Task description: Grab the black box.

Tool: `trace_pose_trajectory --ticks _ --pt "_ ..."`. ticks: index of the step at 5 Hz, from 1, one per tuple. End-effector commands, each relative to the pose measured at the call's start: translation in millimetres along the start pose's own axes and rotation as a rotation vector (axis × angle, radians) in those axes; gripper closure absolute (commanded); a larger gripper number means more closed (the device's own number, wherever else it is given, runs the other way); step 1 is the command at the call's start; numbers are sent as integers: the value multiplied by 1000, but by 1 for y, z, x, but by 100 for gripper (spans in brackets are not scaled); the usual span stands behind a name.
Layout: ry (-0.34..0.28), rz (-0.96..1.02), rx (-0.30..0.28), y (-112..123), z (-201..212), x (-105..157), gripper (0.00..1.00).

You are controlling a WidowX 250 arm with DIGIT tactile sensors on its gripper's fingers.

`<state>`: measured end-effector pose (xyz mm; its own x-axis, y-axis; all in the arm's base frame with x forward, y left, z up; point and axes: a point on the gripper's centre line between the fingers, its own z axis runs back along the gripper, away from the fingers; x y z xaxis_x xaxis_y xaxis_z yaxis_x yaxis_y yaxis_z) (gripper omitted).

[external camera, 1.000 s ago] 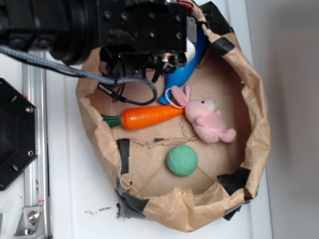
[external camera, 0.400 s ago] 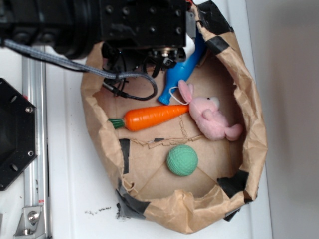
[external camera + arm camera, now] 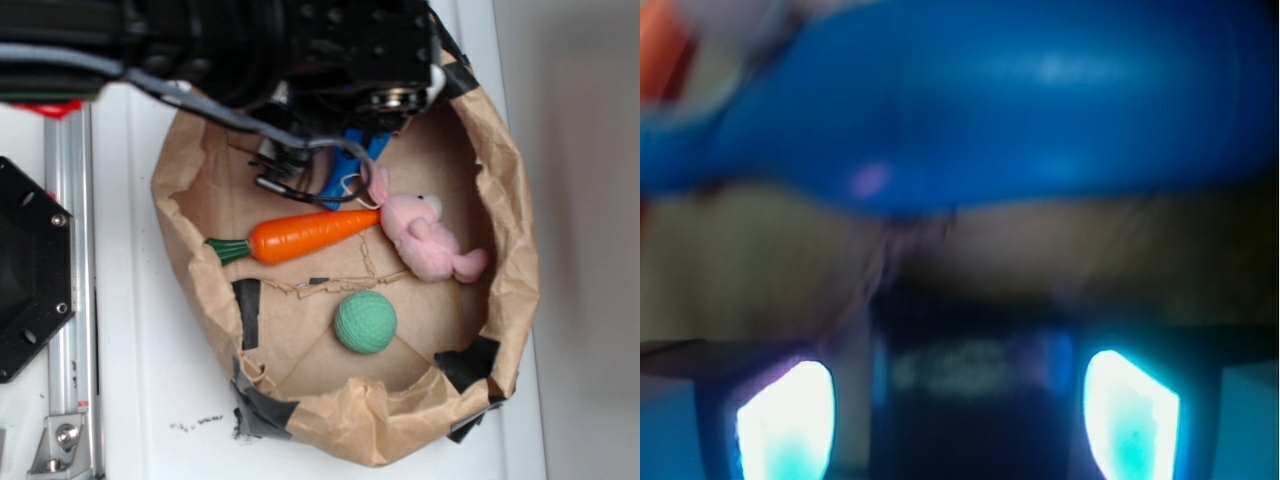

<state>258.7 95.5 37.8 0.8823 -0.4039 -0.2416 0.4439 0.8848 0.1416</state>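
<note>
The gripper (image 3: 958, 400) straddles the black box (image 3: 975, 385) at the paper tray's (image 3: 515, 270) far edge, though whether its jaws grip it I cannot tell. The blue toy (image 3: 970, 100) lies just beyond; a blurred, crowded approach could catch it or let the glossy box slip.

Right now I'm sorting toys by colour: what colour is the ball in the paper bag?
Green, clearest in the exterior view: the ball.

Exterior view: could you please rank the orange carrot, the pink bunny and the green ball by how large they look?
1. orange carrot, longest by a clear margin.
2. pink bunny, shorter but bulkier.
3. green ball, smallest.
All three lie on the floor of the paper bag, so nearness to the camera hardly skews this.
</note>
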Motion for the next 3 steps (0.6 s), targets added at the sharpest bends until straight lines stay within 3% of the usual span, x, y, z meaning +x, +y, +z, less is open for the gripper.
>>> trace_pose_trajectory --ticks 1,3 --pt "-22 22 21 10 1 -1 0" --pt "-51 63 -27 4 -10 -16 0"
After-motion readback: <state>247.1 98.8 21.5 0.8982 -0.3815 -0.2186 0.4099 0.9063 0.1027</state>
